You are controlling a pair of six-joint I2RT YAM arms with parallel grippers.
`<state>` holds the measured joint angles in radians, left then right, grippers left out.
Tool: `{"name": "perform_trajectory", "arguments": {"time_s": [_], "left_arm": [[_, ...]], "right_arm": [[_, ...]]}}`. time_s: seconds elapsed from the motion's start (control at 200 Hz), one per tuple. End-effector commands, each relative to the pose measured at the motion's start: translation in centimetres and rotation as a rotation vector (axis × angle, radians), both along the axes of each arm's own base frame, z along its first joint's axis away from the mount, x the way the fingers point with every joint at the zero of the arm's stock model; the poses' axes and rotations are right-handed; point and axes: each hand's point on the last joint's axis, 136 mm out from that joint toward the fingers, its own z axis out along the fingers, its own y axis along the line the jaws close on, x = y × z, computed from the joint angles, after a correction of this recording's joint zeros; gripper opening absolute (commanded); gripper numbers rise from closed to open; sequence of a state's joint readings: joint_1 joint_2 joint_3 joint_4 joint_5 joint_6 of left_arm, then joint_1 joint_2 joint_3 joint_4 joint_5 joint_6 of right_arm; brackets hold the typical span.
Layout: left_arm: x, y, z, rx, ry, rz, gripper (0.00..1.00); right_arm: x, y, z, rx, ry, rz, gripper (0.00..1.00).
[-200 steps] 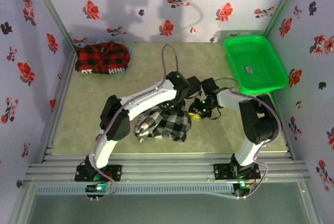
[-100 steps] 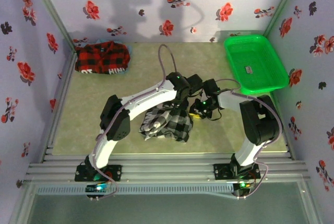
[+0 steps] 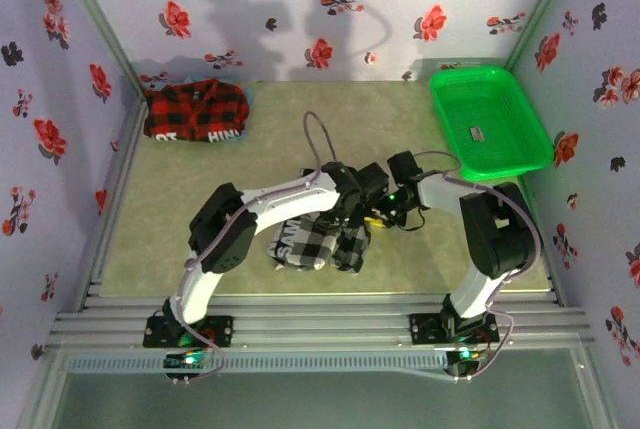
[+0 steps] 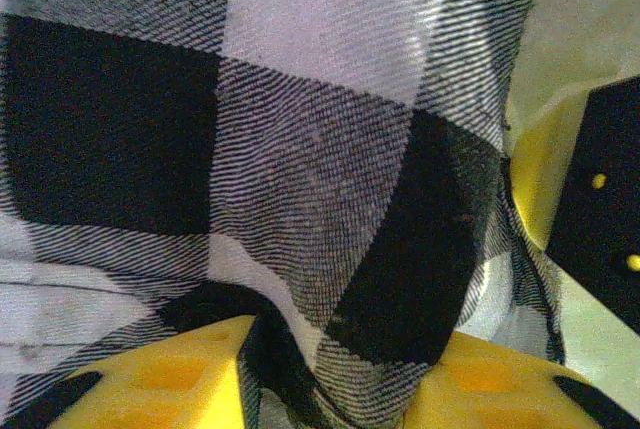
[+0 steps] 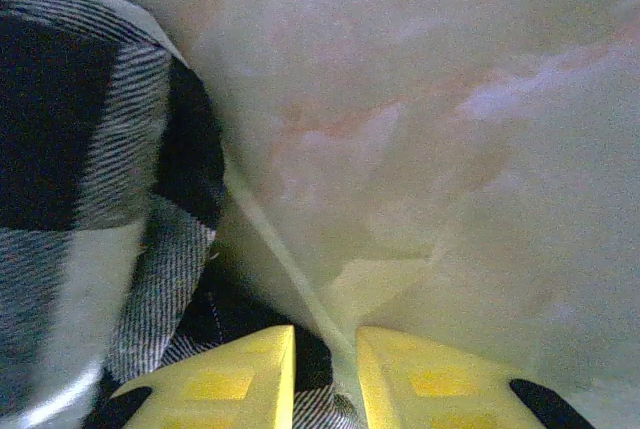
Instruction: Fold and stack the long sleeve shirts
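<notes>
Looks roughly half done: red plaid shirt (image 3: 197, 112) apparently folded far left of the green basket (image 3: 437, 89), checked shirt (image 3: 305, 247) bunched near-left of it, unstacked, with left gripper (image 4: 345, 334) parted around a fold and right gripper (image 5: 325, 334) nearly closed at its edge, either hold unclear.

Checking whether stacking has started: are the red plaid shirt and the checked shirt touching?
Apart. The top view shows the red plaid shirt in the far left corner and the checked shirt at the near middle, bare table between them.
</notes>
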<state>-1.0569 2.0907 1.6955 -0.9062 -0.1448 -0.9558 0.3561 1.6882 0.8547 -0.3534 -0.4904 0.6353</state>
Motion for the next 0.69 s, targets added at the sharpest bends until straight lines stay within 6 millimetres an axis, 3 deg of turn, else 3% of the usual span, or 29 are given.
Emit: {"name": "perform_trajectory", "arguments": {"time_s": [0.0,0.085,0.185,0.26,0.34,0.38,0.445,0.605,0.69], "left_arm": [[1.1,-3.8,4.8,-0.275,-0.082,0.065,0.47],[1.8,-4.5,6.8,-0.361,-0.126,0.082,0.55],[3.1,-4.7,10.7,-0.49,-0.197,0.108,0.63],[4.0,-3.6,14.0,-0.57,-0.245,0.136,0.69],[4.5,-1.1,16.7,-0.594,-0.278,0.153,0.76],[4.6,0.5,17.3,-0.589,-0.273,0.158,0.78],[4.2,2.9,16.7,-0.552,-0.226,0.15,0.8],[2.9,10.2,12.2,-0.376,-0.144,0.217,0.8],[2.0,12.9,9.7,-0.32,-0.102,0.262,0.8]], "right_arm": [[-2.0,-1.7,-1.1,-0.027,0.065,-0.029,0.3],[-1.7,-3.7,0.4,-0.033,0.037,-0.083,0.33],[-1.5,-5.2,2.9,-0.045,-0.015,-0.088,0.36],[-1.8,-5.3,5.0,-0.046,-0.054,-0.059,0.38],[-2.6,-4.3,6.9,0.009,-0.089,-0.047,0.41],[-3.2,-3.2,7.9,0.048,-0.11,-0.02,0.43],[-4.7,-0.4,9.5,0.114,-0.132,0.05,0.45],[-8.3,9.3,14.2,0.247,-0.179,0.241,0.42],[-9.8,13.7,15.0,0.257,-0.156,0.331,0.4]]}}
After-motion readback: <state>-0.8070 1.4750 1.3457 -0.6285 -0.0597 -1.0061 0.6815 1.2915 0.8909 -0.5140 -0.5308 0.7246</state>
